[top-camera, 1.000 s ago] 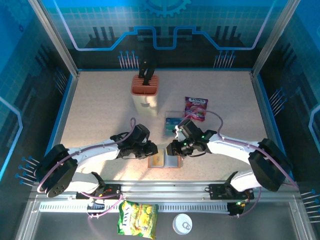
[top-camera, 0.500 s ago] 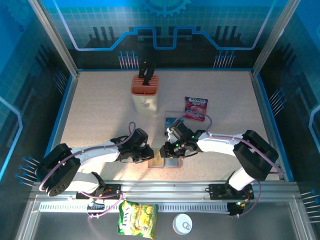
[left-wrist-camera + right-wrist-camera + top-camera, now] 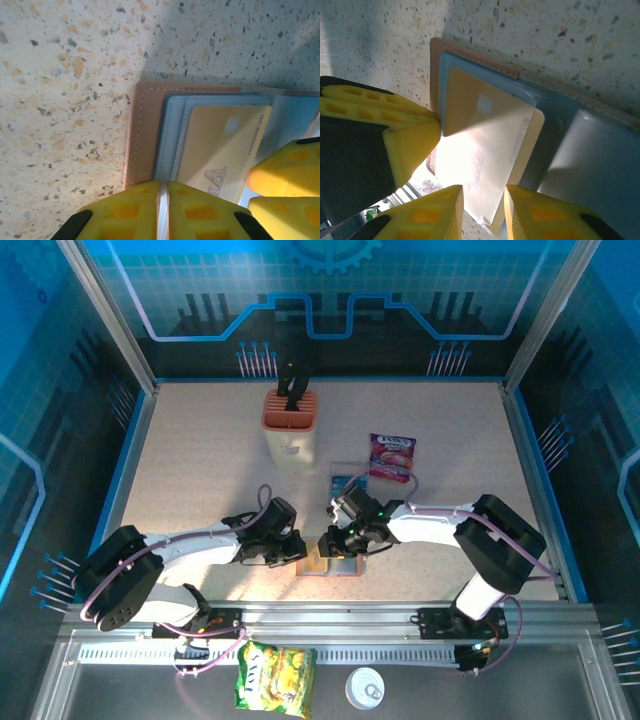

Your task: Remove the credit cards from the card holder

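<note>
The card holder (image 3: pixel 346 565) (image 3: pixel 142 135) (image 3: pixel 436 55) lies open and flat on the speckled table near the front edge, brown with grey-blue pockets. A pale yellowish credit card (image 3: pixel 220 145) (image 3: pixel 485 130) (image 3: pixel 316 562) sticks partway out of its left pocket. My left gripper (image 3: pixel 163 187) (image 3: pixel 300 552) is shut on the card holder's left side, a thin pale edge pinched between its yellow fingers. My right gripper (image 3: pixel 482 200) (image 3: pixel 330 543) stands open just over the card's free end, and its fingertips (image 3: pixel 285 172) sit beside the card in the left wrist view.
An orange-topped knife block (image 3: pixel 290 420) stands at the back. A purple snack packet (image 3: pixel 392 455) and a clear tray (image 3: pixel 346 480) holding something teal lie behind the right gripper. A yellow packet (image 3: pixel 275 678) and a white lid (image 3: pixel 364 688) sit below the front rail.
The right gripper has slid left over the card holder onto the card. The left gripper has narrowed its jaws onto the card holder's left edge.
</note>
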### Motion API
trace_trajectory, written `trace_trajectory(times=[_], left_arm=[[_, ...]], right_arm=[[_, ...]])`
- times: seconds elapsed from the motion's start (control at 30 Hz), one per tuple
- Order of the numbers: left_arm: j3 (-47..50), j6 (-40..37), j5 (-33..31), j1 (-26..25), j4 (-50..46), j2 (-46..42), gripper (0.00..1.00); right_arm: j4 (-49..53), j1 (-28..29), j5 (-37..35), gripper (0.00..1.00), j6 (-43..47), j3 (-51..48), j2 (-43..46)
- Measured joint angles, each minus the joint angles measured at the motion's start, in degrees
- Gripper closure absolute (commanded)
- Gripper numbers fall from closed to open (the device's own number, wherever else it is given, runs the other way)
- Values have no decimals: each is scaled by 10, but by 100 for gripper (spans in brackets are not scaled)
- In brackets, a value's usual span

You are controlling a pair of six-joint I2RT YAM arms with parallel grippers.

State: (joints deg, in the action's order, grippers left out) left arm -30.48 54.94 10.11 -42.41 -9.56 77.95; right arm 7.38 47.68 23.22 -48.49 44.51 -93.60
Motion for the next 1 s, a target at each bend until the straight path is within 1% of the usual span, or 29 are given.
trace_trajectory(times=[0.43,1.0], left_arm=[[0,0,0,0,0,0,87],[0,0,0,0,0,0,87]], right_arm=[[-1,0,0,73,1,3,-12],[51,0,-20,73,27,20,-12]])
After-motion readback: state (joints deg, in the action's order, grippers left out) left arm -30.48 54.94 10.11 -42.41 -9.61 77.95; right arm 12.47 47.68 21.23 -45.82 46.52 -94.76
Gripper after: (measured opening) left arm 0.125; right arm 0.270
